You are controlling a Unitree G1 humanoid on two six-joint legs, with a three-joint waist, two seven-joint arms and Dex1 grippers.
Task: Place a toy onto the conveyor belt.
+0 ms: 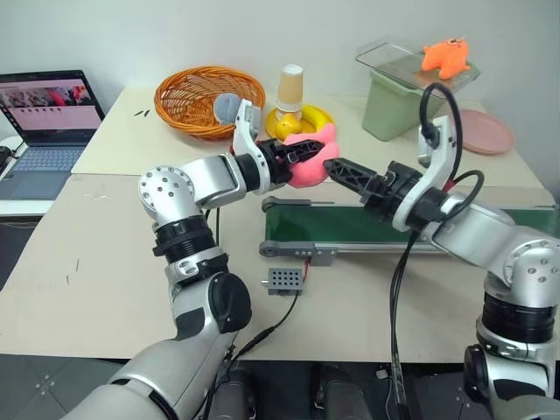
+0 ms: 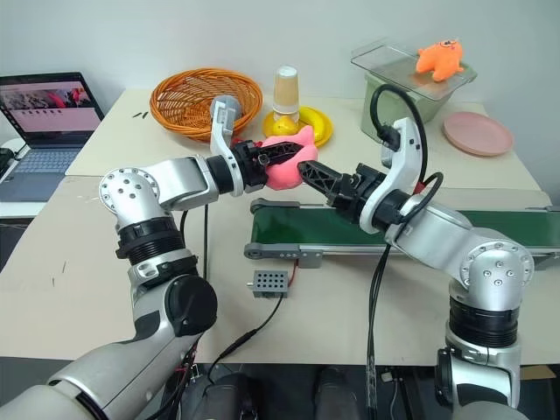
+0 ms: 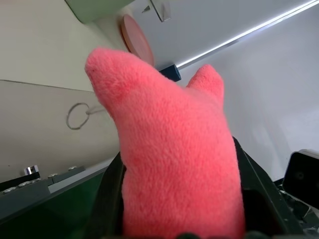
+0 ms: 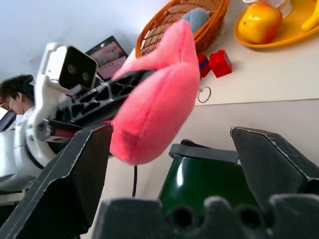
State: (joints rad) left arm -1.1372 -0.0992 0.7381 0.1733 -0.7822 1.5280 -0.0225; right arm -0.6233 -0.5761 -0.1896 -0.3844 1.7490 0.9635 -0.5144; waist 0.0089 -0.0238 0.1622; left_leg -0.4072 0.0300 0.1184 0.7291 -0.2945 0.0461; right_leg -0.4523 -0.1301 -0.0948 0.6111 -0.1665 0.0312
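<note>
A pink plush toy hangs above the left end of the conveyor belt, a long dark green strip with grey rails. My left gripper is shut on the toy from the left, its black fingers pressing both sides. From the right, my right gripper points level at the toy. Its fingers stand wide open with nothing between them. The tips are close to the plush; contact cannot be made out.
Behind the belt are an orange wicker basket, a yellow plate with a paper cup, a green bin with an orange toy on its lid, and a pink plate. A laptop sits far left, a small grey box in front.
</note>
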